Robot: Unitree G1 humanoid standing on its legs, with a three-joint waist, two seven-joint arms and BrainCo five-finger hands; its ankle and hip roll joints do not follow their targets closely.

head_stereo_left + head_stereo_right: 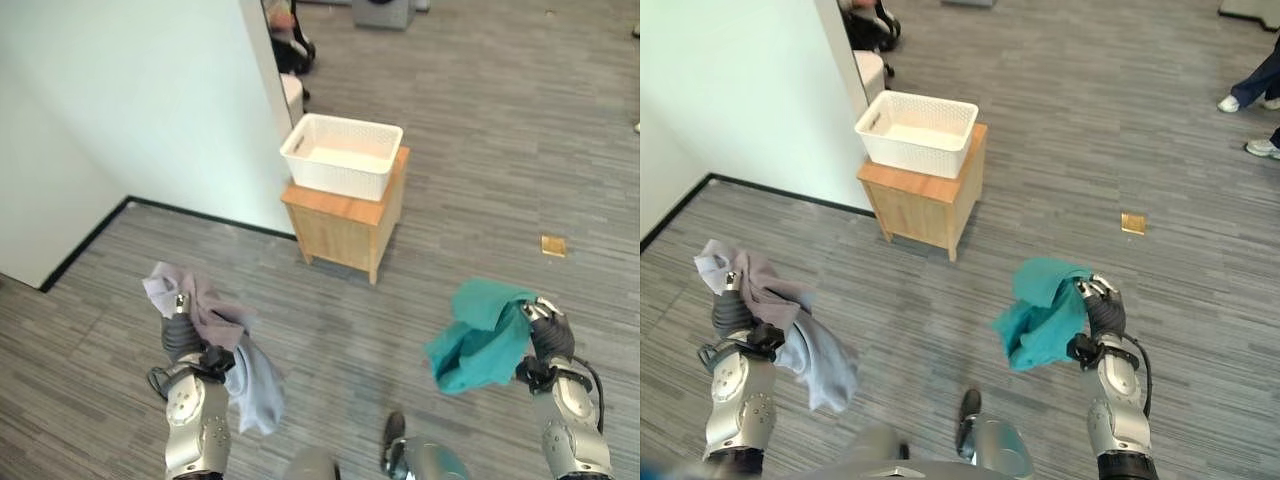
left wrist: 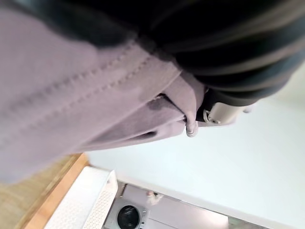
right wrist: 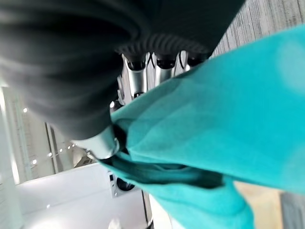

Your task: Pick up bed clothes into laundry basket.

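A grey-lilac garment [image 1: 215, 340] hangs from my left hand [image 1: 183, 335], whose fingers are curled round the cloth [image 2: 71, 95]. My right hand [image 1: 547, 335] is shut on a teal garment [image 1: 482, 335] that droops to its inner side [image 3: 228, 129]. Both hands are raised in front of me, left and right of centre, well above the floor. The white laundry basket [image 1: 343, 155] sits on a small wooden cabinet [image 1: 348, 225] straight ahead, beyond both hands. Nothing shows inside the basket.
A white wall [image 1: 130, 110] with a dark skirting runs along the left, ending at a corner right behind the basket. A small tan square [image 1: 553, 245] lies on the grey plank floor at right. A person's shoes [image 1: 1250, 125] stand at the far right.
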